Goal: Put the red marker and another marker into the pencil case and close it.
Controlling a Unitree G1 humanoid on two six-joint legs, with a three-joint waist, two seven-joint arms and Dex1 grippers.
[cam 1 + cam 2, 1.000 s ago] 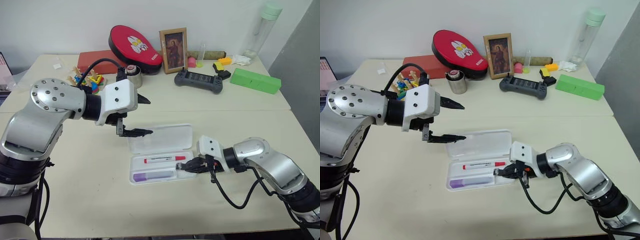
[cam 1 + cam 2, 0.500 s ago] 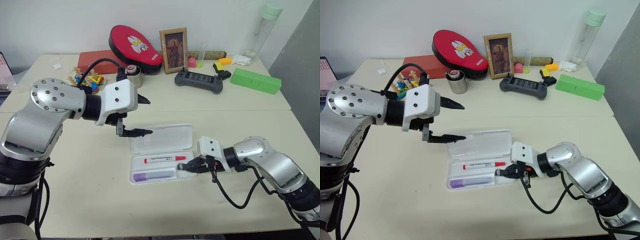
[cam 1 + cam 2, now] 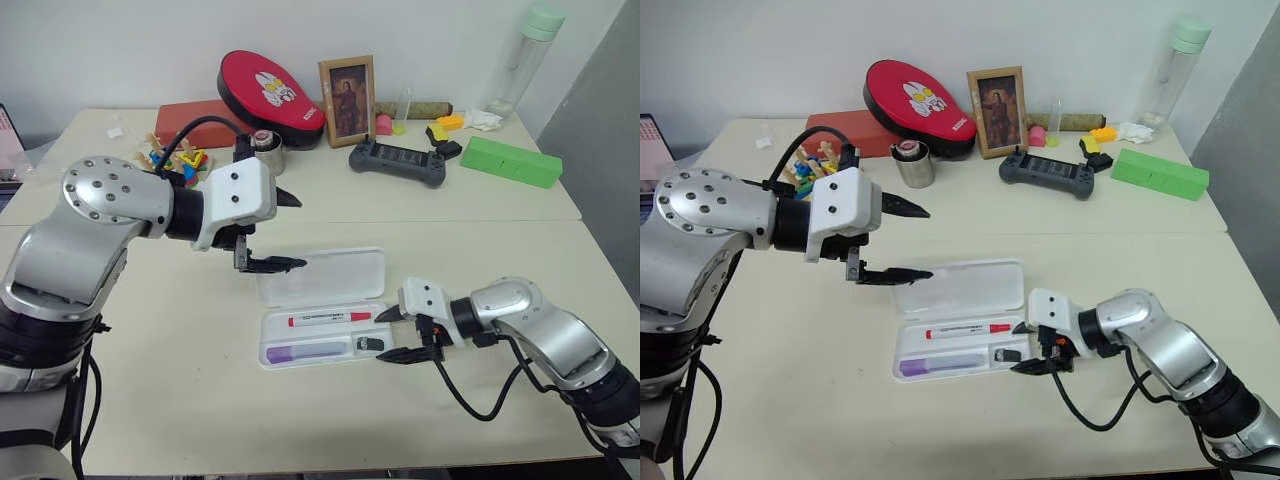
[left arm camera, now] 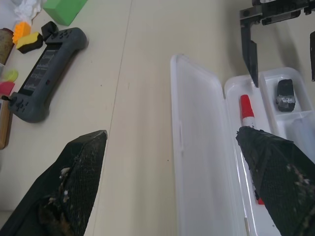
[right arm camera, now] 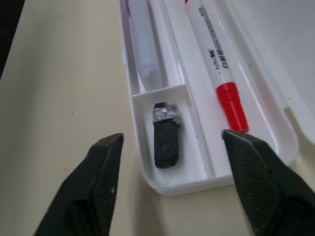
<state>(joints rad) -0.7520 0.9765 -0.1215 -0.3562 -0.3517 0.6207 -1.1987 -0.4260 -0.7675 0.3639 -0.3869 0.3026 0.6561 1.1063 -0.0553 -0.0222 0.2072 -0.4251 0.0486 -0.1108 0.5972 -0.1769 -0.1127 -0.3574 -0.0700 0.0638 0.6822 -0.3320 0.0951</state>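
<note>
The right pincer (image 3: 402, 334) has just sprung wide at the case (image 3: 330, 270), empty. The red marker (image 3: 328, 319) and lilac marker (image 3: 306, 352) lie inside; only closing remains. The left pincer (image 3: 287, 231) hangs wide above the lid.

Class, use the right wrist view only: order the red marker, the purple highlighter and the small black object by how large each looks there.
1. Red marker, longest.
2. Purple highlighter; picture's edge cuts both, so this pair is unsure.
3. Small black object, clearly smallest, in the pencil case end compartment.
</note>
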